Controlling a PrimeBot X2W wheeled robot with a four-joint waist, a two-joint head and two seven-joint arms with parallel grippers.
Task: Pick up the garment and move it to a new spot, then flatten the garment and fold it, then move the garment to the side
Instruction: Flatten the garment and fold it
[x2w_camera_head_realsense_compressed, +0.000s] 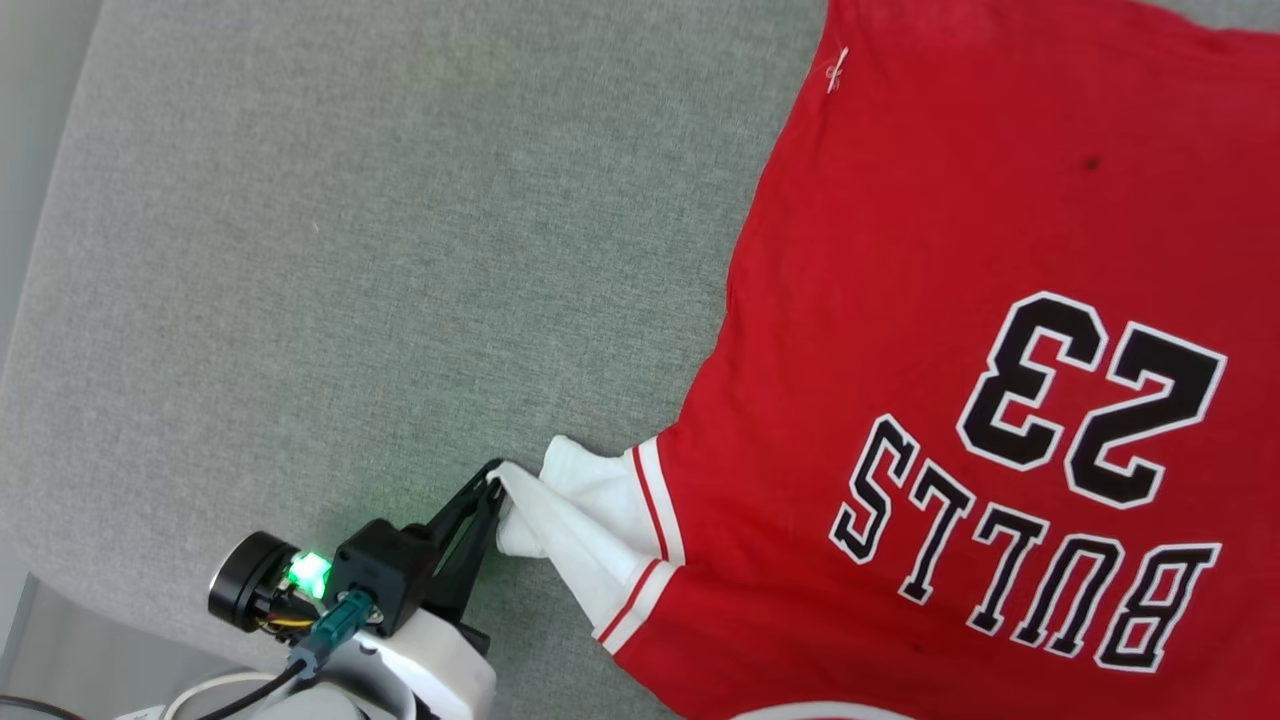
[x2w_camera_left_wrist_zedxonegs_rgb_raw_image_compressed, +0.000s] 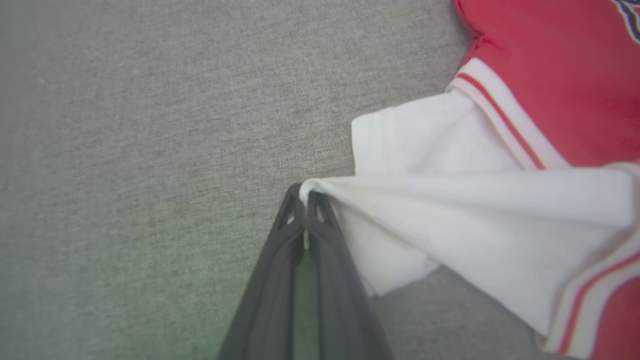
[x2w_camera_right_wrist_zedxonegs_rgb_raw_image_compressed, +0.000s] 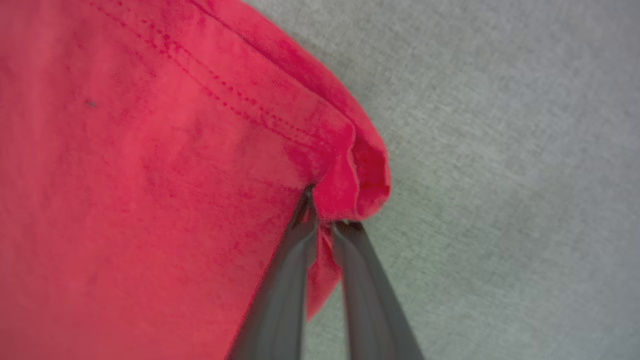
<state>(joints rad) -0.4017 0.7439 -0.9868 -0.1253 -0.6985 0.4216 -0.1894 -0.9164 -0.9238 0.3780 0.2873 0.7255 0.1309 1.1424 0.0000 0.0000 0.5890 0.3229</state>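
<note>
The garment (x2w_camera_head_realsense_compressed: 900, 300), a red jersey with a black "23" and "BULLS" lettering, lies spread on the right half of the grey surface, print upside down to me. Its white sleeve (x2w_camera_head_realsense_compressed: 590, 510) with red-striped trim is bunched at the lower middle. My left gripper (x2w_camera_head_realsense_compressed: 492, 487) is shut on the tip of that white sleeve (x2w_camera_left_wrist_zedxonegs_rgb_raw_image_compressed: 450, 215), stretching it into a taut fold; the pinch shows at the left gripper (x2w_camera_left_wrist_zedxonegs_rgb_raw_image_compressed: 305, 196). In the right wrist view, my right gripper (x2w_camera_right_wrist_zedxonegs_rgb_raw_image_compressed: 326, 215) is shut on a folded red hem corner of the garment (x2w_camera_right_wrist_zedxonegs_rgb_raw_image_compressed: 150, 175).
The grey fabric surface (x2w_camera_head_realsense_compressed: 350, 250) stretches wide to the left of the jersey. Its left edge (x2w_camera_head_realsense_compressed: 40, 240) runs diagonally along the frame's left side. A small white hem logo (x2w_camera_head_realsense_compressed: 836, 68) sits near the top.
</note>
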